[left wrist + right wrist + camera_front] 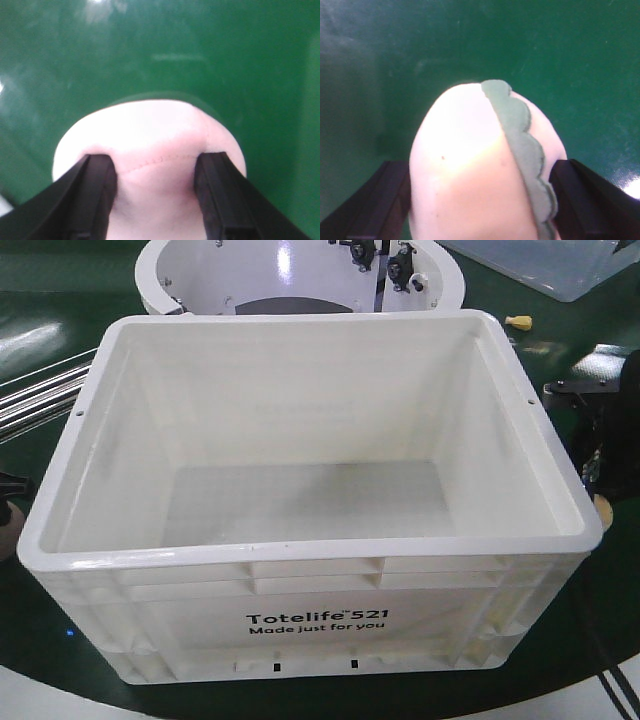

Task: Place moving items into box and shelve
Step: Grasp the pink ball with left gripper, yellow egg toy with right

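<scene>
Left tool (pixel 155 160) and right tool (pixel 481 167), both part-closed in grip.

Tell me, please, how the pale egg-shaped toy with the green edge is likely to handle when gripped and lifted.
The egg-shaped toy looks like soft fabric with a felt-like green edge, so it is probably squashy and light. Its rounded sides could slip between the fingers of the right gripper, and set down it may roll.

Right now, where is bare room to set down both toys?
The crate floor is wholly bare between its four walls, room for the pink toy and egg toy. Outside is crowded: white round tub behind, metal rods left.
</scene>
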You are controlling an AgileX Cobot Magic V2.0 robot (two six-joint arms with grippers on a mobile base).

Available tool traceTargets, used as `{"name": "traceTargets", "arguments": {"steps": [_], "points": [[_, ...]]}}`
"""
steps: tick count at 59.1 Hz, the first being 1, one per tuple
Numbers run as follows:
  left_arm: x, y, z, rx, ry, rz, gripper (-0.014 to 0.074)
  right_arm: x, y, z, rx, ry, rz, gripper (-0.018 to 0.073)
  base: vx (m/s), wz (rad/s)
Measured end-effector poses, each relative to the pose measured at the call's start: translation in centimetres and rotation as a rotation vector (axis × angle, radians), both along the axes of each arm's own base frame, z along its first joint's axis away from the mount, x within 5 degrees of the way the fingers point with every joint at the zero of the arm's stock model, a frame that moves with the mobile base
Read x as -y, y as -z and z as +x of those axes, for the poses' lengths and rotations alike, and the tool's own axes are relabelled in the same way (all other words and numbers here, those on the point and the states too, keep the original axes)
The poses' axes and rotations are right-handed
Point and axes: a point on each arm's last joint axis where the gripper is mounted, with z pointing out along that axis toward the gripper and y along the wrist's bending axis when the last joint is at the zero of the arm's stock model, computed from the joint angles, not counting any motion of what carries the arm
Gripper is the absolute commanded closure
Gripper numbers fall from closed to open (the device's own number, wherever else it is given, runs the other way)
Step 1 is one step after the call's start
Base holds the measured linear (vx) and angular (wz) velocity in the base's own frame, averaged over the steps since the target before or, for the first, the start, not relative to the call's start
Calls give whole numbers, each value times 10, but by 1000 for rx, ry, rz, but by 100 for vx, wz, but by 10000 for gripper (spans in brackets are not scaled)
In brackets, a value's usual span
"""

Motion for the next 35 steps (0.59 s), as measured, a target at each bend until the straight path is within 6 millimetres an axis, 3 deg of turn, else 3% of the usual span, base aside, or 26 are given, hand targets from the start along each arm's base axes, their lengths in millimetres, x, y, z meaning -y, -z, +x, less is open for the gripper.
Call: {"name": "traceTargets", "arguments": {"steps": [7, 16, 21, 35], "points": [[0, 12, 8, -4, -9, -21, 355, 0, 0, 0, -1, 0, 0, 195, 0, 0], [2, 17, 13, 1, -26, -48, 605, 0, 4, 1, -10, 11, 1, 470, 0, 0], [2, 18, 13, -1, -23, -51, 605, 0, 4, 1, -9, 30, 5, 575, 0, 0], [3, 7, 11, 35, -27, -53, 603, 0, -4, 0, 15, 45, 9, 568, 0, 0]]}}
